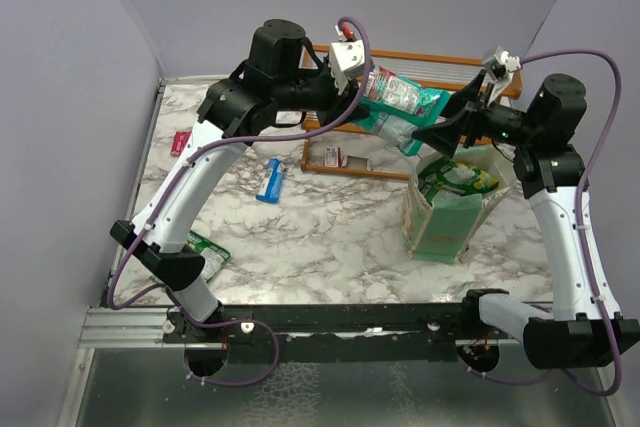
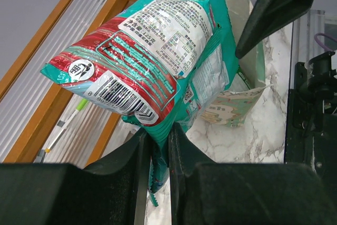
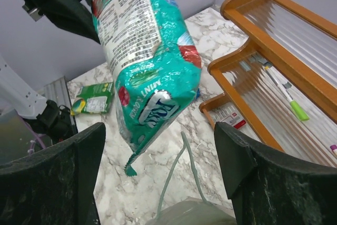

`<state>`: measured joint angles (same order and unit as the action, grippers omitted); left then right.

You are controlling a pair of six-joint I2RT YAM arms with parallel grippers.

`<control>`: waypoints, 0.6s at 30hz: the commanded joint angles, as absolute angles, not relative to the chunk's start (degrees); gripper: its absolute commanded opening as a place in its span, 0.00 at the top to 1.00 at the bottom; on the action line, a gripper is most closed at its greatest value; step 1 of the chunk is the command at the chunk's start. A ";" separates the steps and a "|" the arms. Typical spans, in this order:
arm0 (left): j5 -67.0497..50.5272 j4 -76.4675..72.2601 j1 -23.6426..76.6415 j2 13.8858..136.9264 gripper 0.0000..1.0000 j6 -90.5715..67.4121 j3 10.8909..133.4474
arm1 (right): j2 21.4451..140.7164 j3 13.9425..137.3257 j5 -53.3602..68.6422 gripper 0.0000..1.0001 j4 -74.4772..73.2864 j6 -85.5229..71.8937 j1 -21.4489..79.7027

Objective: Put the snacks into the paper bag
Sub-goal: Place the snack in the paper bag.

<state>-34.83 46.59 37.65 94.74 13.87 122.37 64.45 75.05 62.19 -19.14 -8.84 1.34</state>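
Clerk: Item one, left claw?
Checker: Pressed together on the bottom edge of the teal packet, which hangs in the air clear of the counter. In the top view it sits between the wooden rack and the paper bag, up and left of the bag's mouth.
Clerk: Item two, right claw?
Checker: Spread wide, holding nothing. Its wrist view shows the packet's free corner hanging between the two fingers, touching neither.
Clerk: Bag contents?
Checker: Bag upright on the counter's right side, with green-and-yellow packets showing inside.
Clerk: Loose stock on the counter?
Checker: One blue bar wrapper near the middle, one red-pink packet at the left edge, and one green packet by the left arm's base.
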 commanded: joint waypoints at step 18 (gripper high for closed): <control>-40.83 39.66 39.70 92.03 1.00 9.80 121.03 | 62.31 72.02 68.89 0.44 -4.07 -24.42 -3.07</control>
